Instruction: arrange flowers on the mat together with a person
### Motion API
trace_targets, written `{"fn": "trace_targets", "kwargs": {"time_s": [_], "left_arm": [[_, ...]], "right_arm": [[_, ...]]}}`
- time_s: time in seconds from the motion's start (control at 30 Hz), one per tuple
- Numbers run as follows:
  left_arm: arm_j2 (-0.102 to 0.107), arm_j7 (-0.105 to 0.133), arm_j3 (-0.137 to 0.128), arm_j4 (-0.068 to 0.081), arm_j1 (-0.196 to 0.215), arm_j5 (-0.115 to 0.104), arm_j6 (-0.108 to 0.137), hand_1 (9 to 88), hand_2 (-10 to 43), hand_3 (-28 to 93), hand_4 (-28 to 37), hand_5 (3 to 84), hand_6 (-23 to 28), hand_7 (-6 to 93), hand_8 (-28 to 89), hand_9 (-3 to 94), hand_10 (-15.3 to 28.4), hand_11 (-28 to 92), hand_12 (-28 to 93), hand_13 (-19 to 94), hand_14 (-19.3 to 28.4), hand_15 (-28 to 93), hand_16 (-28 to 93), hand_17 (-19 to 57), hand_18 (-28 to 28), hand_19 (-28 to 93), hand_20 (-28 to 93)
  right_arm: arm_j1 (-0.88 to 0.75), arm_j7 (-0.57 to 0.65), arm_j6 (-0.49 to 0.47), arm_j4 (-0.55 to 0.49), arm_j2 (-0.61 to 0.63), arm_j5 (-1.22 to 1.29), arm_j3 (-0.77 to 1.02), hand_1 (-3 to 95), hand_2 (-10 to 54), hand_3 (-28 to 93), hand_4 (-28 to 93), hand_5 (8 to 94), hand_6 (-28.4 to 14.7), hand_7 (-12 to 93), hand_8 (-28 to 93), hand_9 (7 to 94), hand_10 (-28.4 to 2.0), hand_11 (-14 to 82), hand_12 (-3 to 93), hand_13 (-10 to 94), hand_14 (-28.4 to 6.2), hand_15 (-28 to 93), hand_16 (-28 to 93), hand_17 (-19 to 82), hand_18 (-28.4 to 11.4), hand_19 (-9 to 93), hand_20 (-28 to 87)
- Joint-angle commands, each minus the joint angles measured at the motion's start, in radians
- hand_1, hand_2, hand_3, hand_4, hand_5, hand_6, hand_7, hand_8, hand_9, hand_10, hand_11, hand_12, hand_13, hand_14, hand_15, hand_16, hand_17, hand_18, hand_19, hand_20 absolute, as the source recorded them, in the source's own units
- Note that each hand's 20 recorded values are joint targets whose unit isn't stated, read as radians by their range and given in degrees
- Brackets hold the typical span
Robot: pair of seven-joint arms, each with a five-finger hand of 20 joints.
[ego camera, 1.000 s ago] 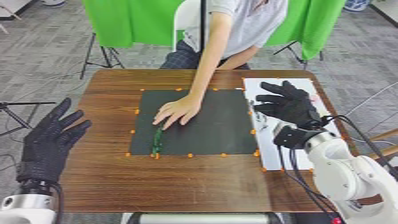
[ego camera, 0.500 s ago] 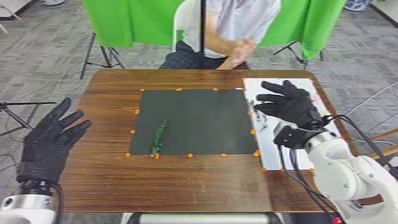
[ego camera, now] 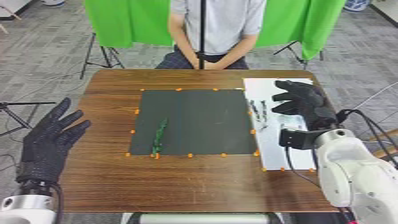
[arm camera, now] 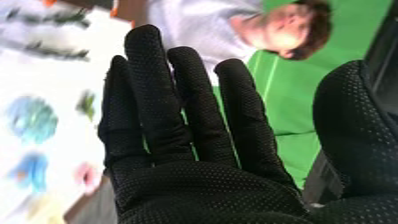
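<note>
Brown wooden table [ego camera: 160,185], grain visible, far corners rounded. Dark rectangular mat [ego camera: 204,120] lies flat on it, well in from the left edge. White sheet [ego camera: 277,156] to the right of the mat, near the table's right side — long and narrow, running past the mat toward both the far and near edges. Mat and sheet sit side by side; can't tell if they overlap. Small orange markers [ego camera: 189,155] spaced around the mat's border — more at the sheet's near end.

Dark mat [ego camera: 200,122]: no writing could be read.
White sheet [ego camera: 274,155]: no print or numbers were readable.
Wooden table [ego camera: 222,187]: no labels or signs were legible.
</note>
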Motion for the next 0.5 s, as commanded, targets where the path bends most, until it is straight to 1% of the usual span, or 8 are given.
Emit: {"fn": "trace_targets", "kwargs": {"time_s": [0.03,0.13,0.2,0.27,0.33,0.43,0.47,0.5], "left_arm": [[0.000,-0.003,-0.012,0.001,0.019,0.006,0.001,20.5,7.9,75,-25.5,29.7,4.6,10.6,-8,29.0,14.9,18,12,21,20.6,40,-4,-9.5,19.5,37,14],[0.005,0.005,-0.015,0.000,0.026,0.003,0.003,20.5,7.9,75,-25.5,29.7,4.5,10.8,-8,29.0,14.9,18,12,21,20.7,40,-4,-9.5,19.6,37,14],[0.011,0.009,-0.015,0.002,0.027,-0.004,0.004,20.5,7.9,75,-25.5,29.7,4.5,10.8,-8,29.1,15.0,19,12,21,20.6,40,-4,-9.5,19.6,37,13],[0.025,0.023,-0.015,0.002,0.035,-0.015,0.010,20.5,7.9,75,-25.5,29.7,4.5,10.8,-8,29.1,15.0,19,12,21,20.7,41,-4,-9.5,19.6,37,13],[0.023,0.024,-0.015,0.002,0.036,-0.016,0.010,20.5,7.9,75,-25.5,29.8,4.5,10.8,-8,29.1,15.0,19,12,21,20.7,40,-4,-9.5,19.6,37,13],[0.013,0.011,-0.016,0.003,0.031,-0.006,0.004,20.4,7.9,75,-25.6,29.7,4.5,10.8,-8,29.1,15.0,19,12,21,20.7,40,-5,-9.4,19.5,37,13],[0.023,0.021,-0.015,0.005,0.031,-0.014,0.008,20.4,7.9,75,-25.6,29.7,4.5,10.8,-8,29.1,15.1,19,12,21,20.8,40,-5,-9.4,19.5,37,13],[0.018,0.012,-0.017,0.003,0.032,-0.009,0.005,20.5,7.9,75,-25.6,29.7,4.5,10.8,-8,29.1,15.1,19,12,21,20.8,40,-5,-9.4,19.5,37,13]], "right_arm": [[0.056,0.250,0.004,-0.044,0.050,-0.311,-0.034,25.1,3.8,71,-22,50.9,-2.9,13,-11,56.5,-19.5,17.1,14.2,54,-20.2,52,8,21,-28.0,70,6],[0.027,0.355,-0.017,-0.066,0.086,-0.453,-0.018,26.3,2.7,71,-21,51.0,-3.7,13,-11,57.0,-20.0,16.9,14.2,56,-20.2,53,9,26,-28.3,75,4],[0.011,0.429,-0.050,-0.076,0.100,-0.553,-0.012,27.4,2.0,70,-20,51.8,-4.4,13,-11,57.5,-20.5,17.1,14.4,58,-19.9,54,8,29,-28.3,80,-3],[-0.010,0.478,-0.090,-0.086,0.109,-0.602,0.006,28.5,1.0,69,-20,52.8,-4.9,13,-11,58.3,-21.1,17.4,14.6,59,-19.4,55,8,32,-28.3,83,-5],[-0.023,0.542,-0.132,-0.090,0.121,-0.675,0.008,29.1,0.3,69,-20,53.2,-5.5,13,-11,59.2,-21.5,18.2,14.9,61,-19.3,55,9,34,-27.9,84,-6],[-0.058,0.598,-0.210,-0.100,0.120,-0.721,0.043,30.7,-0.4,68,-19,54.2,-6.3,13,-11,60.1,-21.7,19.3,15.5,62,-19.1,56,9,37,-27.3,88,-14],[-0.068,0.615,-0.219,-0.102,0.125,-0.735,0.048,31.1,-0.6,68,-19,54.2,-6.4,13,-11,60.5,-21.9,19.9,15.7,63,-19.0,56,9,37,-27.1,89,-15],[-0.079,0.632,-0.245,-0.104,0.119,-0.746,0.058,31.3,-0.8,68,-19,54.3,-6.5,13,-11,60.6,-22.0,20.1,15.8,63,-18.9,56,9,38,-26.9,89,-15]]}}
